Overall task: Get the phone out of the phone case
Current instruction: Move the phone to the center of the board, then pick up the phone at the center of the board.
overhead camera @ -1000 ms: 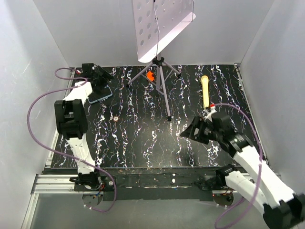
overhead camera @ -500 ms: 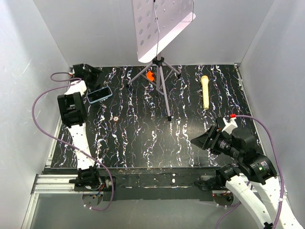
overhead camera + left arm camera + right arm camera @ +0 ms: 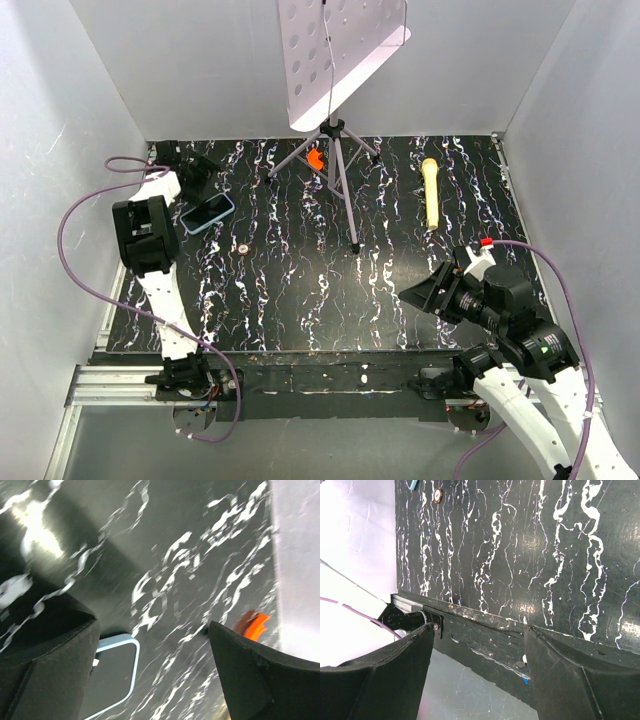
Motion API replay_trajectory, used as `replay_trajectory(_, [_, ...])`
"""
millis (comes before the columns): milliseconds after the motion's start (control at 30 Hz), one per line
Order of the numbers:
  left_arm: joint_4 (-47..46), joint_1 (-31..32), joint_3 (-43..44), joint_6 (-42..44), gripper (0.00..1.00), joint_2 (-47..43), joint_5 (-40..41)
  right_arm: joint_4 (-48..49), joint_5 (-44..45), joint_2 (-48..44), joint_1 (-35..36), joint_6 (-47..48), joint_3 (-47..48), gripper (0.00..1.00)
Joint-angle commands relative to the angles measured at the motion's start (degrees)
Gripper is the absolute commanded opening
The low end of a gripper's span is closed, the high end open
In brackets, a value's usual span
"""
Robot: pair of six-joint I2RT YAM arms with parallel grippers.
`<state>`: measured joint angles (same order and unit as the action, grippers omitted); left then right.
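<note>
Phone [image 3: 208,212] sits in case [image 3: 137,665], screen up, flat on table [image 3: 300,290], well left of stand [image 3: 333,130]; not yet separated.

L gripper [image 3: 192,168] hangs just beyond the phone, farther left of stand, jaws spread wide w/ nothing btwn them. R gripper [image 3: 425,293] is near-right of stand, well apart from phone, likewise spread and empty. Handling (est.): phone light, stiff, glass face glossy so prob. slippery and scratch-prone. Case thin, likely flexes at the rim. Best hold: pinch case lip at a corner and peel it back while the other gripper pins phone by its long edges, not the screen. Count: 1 phone, 1 case, 1 stand, 1 yellow stick [image 3: 430,192] right of stand, 1 orange bit [image 3: 315,158] at stand's foot, 1 small round bit [image 3: 242,249] near-left of stand, 2 grippers.
</note>
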<state>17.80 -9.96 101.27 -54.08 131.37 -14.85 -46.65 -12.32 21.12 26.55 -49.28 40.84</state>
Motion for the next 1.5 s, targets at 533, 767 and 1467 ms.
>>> replay_trajectory(533, [24.5,5.2,-20.8,33.3,0.98,-19.2,14.0,13.3,-2.8,1.5,0.3,0.3,-5.4,0.78])
replay_trajectory(767, [28.1,13.4,-21.4,36.7,0.98,-18.4,21.0,16.0,-4.8,3.7,0.3,2.1,-5.0,0.78])
replay_trajectory(1467, [23.8,6.0,-26.7,29.0,0.19,-24.0,8.6,14.4,-3.1,5.9,0.3,0.2,-3.1,0.77])
